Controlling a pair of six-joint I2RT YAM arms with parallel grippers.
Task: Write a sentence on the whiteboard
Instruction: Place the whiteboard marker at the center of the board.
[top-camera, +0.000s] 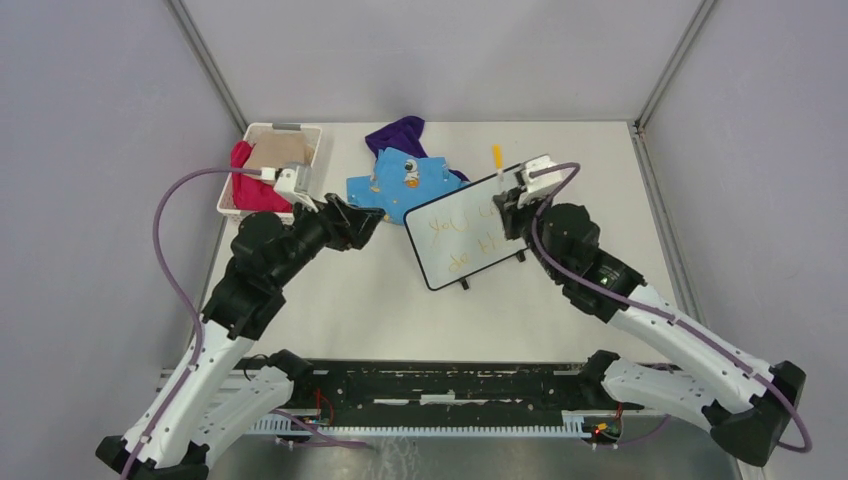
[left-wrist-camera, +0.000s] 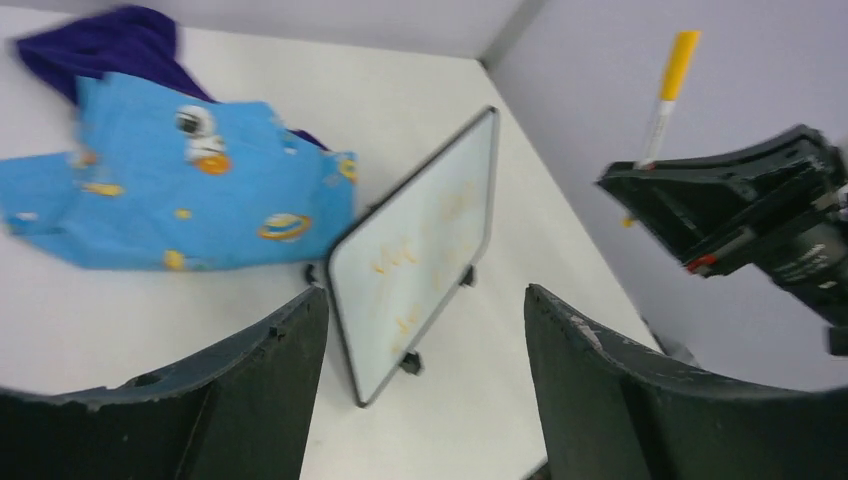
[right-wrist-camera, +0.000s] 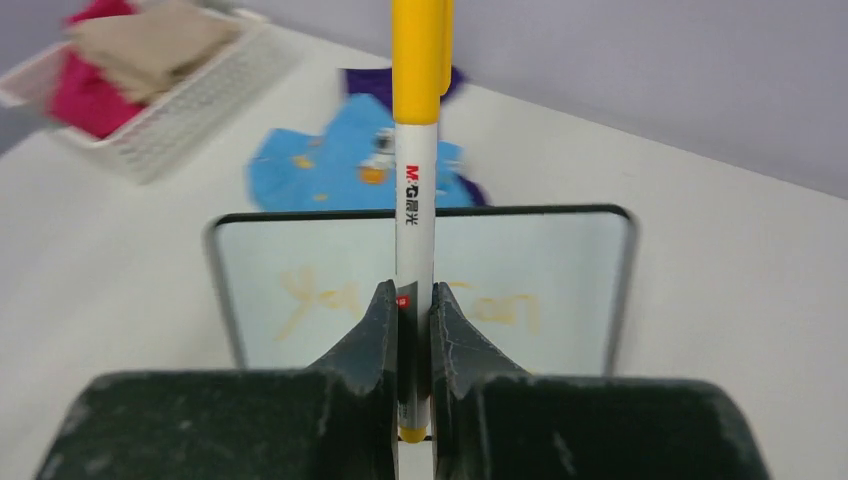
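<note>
Right now the R gripper (right-wrist-camera: 412, 300) is clamped tight on the marker (right-wrist-camera: 413, 200): white barrel pinched btwn the jaws, yellow cap end sticking up past the fingers. It hangs over the far-right end of the whiteboard (top-camera: 470, 235). The L gripper (top-camera: 372, 222) stands wide apart w/ nothing in it, pointing at the board's left side from just beside the blue astronaut cloth (top-camera: 400, 180).

Board sits on the table right of centre, nearer the far edge, turned skew to the table edges; can't tell if it lies flat or is propped a bit on its feet. The sentence (top-camera: 462, 240) is on it in faint orange-yellow, two lines. "You can" reads clearly in the R wrist view; the 2nd line is too faint to read in full.

Step, as I judge it: writing looks done or v. nearly, and the pen looks capped, so prob. the wrap-up. Next move needs the R arm to carry the marker clear of the board w/o dragging across the ink, then set it on bare table. L arm should stay off the board face.
</note>
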